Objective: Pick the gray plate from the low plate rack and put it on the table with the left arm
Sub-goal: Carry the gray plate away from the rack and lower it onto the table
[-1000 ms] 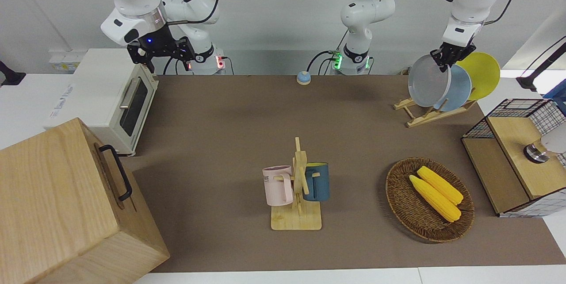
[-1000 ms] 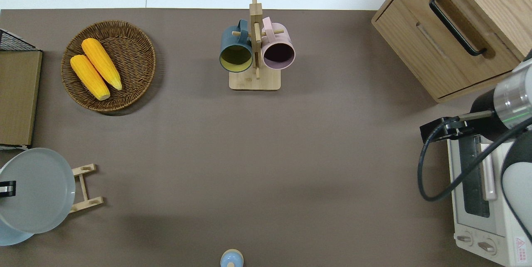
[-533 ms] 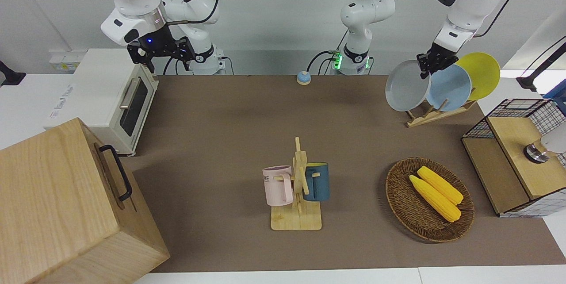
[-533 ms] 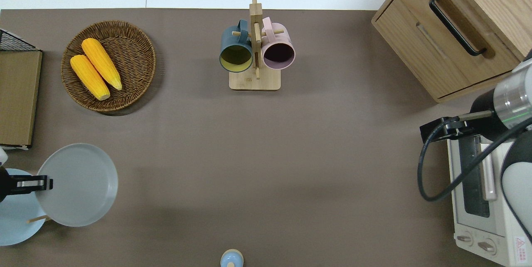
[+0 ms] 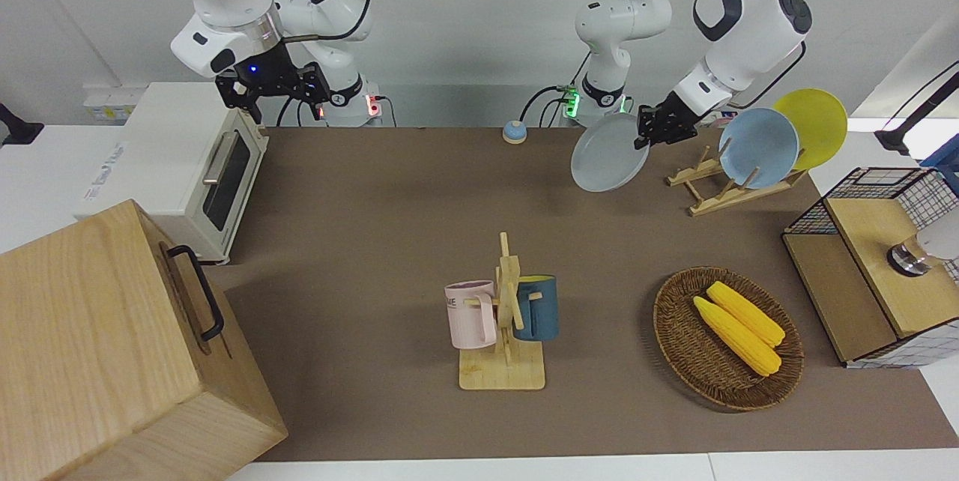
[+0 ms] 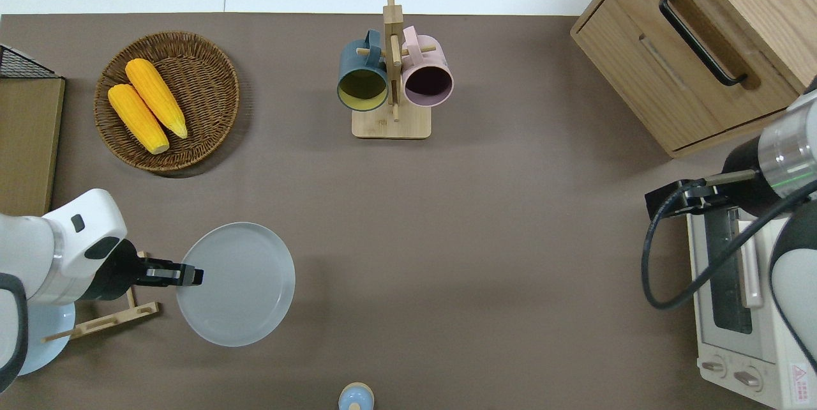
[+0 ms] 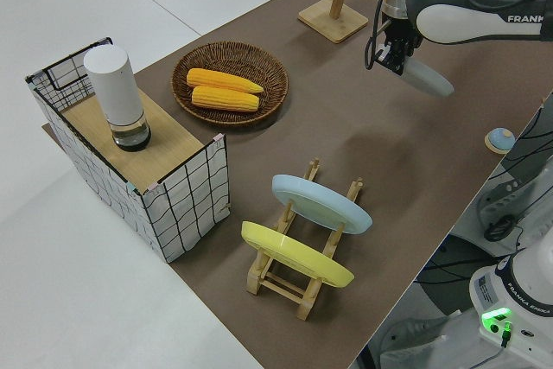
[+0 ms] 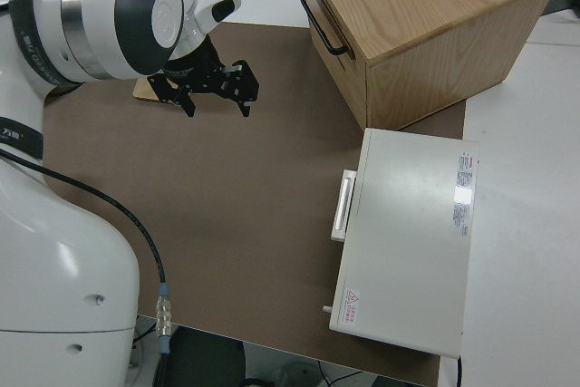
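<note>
Left tool (image 6: 191, 276) clamped, arm outstretched; right arm parked, tool (image 8: 216, 90) spread.

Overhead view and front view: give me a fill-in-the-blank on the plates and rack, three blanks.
1. The left gripper holds the round ____ plate by its rim.
2. The low wooden plate rack holds ____ plates.
3. On it, beside the light blue plate, stands a ____ plate.

Missing words: gray; two; yellow
</note>
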{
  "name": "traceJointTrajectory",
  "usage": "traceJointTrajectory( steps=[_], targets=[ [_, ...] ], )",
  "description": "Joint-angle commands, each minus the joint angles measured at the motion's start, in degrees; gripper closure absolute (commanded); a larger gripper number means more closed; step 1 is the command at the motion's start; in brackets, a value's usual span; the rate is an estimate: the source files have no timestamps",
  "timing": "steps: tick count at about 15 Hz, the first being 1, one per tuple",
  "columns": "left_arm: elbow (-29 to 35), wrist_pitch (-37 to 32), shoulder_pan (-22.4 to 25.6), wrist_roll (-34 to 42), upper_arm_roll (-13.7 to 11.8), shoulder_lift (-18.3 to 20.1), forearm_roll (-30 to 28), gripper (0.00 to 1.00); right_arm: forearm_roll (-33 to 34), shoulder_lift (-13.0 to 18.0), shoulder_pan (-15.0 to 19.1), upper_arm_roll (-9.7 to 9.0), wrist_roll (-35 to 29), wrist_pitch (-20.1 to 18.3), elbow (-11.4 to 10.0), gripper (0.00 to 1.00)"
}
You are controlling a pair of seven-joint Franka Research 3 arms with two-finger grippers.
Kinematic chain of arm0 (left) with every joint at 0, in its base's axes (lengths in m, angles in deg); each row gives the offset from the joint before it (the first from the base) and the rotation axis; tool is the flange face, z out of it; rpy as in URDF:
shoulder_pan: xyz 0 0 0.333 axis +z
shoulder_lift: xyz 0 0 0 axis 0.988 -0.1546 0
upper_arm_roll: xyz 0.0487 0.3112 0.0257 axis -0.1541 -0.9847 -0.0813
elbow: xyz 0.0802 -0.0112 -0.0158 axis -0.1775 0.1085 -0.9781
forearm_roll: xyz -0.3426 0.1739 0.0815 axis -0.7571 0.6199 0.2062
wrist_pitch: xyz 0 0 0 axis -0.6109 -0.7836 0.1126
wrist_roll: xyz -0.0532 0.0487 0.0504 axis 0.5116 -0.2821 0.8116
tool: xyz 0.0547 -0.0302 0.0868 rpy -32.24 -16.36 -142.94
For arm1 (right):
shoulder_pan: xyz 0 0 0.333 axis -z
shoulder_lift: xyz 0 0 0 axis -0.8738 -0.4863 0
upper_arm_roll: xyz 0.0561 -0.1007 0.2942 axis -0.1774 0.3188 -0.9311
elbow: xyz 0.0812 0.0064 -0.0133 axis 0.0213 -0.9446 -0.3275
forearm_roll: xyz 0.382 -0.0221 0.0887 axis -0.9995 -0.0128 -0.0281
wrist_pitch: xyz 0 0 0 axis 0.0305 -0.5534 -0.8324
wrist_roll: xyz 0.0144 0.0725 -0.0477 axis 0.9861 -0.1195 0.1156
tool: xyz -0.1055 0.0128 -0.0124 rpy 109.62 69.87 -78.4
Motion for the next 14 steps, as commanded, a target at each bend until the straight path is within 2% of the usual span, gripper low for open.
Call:
traceJointTrajectory(
  steps=[1, 9, 14],
  targets=[
    [1.0, 1.5, -1.5, 6.2, -0.7, -3.1, -5.4, 0.97, 0.4, 0.1, 1.3, -1.21, -0.7, -0.6, 0.4, 0.017],
    [7.4, 8.7, -0.7, 15.1, -0.8, -6.5, -6.0, 0.96, 0.4, 0.1, 1.3, -1.21, -0.7, -0.6, 0.4, 0.017],
    [9.9, 12.8, -0.7, 15.2, -0.8, -8.2, -5.3, 0.95, 0.4, 0.1, 1.3, -1.13, -0.7, -0.6, 0.4, 0.017]
  ],
)
